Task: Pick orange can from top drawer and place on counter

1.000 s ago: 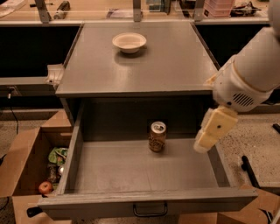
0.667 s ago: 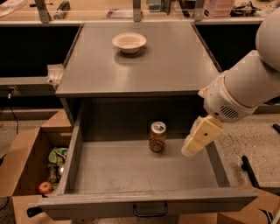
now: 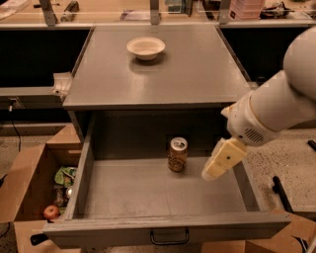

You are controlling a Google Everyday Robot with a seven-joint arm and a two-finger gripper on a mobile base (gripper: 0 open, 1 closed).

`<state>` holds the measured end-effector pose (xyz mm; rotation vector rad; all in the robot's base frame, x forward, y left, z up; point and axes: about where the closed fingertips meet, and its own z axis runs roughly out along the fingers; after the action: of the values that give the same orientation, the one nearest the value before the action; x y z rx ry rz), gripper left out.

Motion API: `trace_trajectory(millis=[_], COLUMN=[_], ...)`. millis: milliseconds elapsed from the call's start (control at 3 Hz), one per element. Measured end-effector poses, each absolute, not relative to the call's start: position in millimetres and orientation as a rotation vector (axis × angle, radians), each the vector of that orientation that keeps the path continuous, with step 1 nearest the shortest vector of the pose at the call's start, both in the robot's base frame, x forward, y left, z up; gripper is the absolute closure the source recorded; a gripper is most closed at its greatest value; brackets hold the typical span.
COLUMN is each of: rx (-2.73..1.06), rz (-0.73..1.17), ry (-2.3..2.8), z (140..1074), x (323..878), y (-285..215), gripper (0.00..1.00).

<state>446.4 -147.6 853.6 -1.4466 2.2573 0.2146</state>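
Observation:
The orange can stands upright near the back middle of the open top drawer, silver top up. The drawer's front panel carries a small dark handle. My gripper hangs over the drawer's right side, pale yellow, pointing down and left. It is to the right of the can and apart from it. Above the drawer lies the flat grey counter.
A white bowl sits at the back of the counter. An open cardboard box with clutter and a red fruit stands on the floor at the left. A tan shelf with clutter runs along the back. A dark tool lies on the floor at right.
My arm has moved left and down, bringing the gripper closer to the can inside the drawer. The can and bowl have not moved.

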Motion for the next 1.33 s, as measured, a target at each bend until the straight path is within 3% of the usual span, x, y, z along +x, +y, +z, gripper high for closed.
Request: trace_trajectory(millis=[1333], rx=[-1.274], rz=[0.291], ry=[2.156], z=[740], x=[524], y=[-130], gripper=[0.0])
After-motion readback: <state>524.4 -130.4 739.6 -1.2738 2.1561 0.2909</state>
